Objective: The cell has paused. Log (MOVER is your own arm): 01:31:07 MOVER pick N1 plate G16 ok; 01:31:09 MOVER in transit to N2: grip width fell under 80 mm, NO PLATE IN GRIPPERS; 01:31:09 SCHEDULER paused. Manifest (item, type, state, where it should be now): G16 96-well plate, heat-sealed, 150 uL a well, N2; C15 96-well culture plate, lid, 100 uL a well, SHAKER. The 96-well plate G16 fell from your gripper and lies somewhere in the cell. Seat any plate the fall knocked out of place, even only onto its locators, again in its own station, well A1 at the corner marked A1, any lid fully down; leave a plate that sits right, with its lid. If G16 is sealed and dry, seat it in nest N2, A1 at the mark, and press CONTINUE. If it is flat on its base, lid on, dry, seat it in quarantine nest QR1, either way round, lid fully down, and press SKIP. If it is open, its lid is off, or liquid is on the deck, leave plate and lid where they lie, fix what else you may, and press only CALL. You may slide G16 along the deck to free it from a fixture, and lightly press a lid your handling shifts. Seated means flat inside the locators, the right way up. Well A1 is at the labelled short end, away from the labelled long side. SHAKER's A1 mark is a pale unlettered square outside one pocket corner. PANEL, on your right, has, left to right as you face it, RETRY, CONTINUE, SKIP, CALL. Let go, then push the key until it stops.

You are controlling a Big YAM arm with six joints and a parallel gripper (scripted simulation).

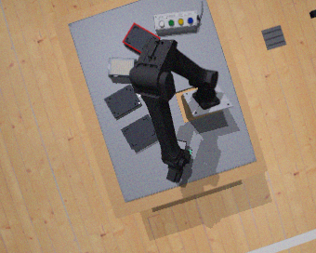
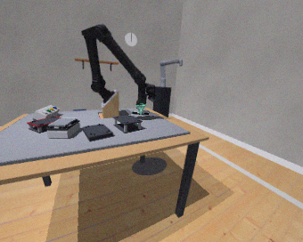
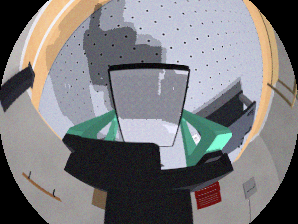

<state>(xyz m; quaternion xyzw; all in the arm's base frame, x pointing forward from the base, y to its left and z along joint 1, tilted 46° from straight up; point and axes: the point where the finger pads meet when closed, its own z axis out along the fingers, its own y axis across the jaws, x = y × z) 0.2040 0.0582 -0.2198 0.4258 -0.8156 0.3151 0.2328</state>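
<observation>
My gripper (image 3: 149, 112) is shut on plate G16 (image 3: 148, 106), a plate with a dark rim and a smooth pale sealed top. Its green fingers hold the plate's two sides. In the overhead view the gripper (image 1: 182, 158) is near the table's lower edge, right of the two dark nests, and my arm hides the plate. In the side view the gripper (image 2: 141, 108) hangs low over the grey mat. I cannot tell whether the plate touches the mat. I see no liquid on the mat around it.
Two dark nests (image 1: 123, 101) (image 1: 139, 133) lie left of my arm. A pale plate sits on the shaker (image 1: 121, 67). The red-framed nest (image 1: 139, 37) and the key panel (image 1: 176, 21) are at the far end. My arm's base (image 1: 205, 99) stands on a plinth.
</observation>
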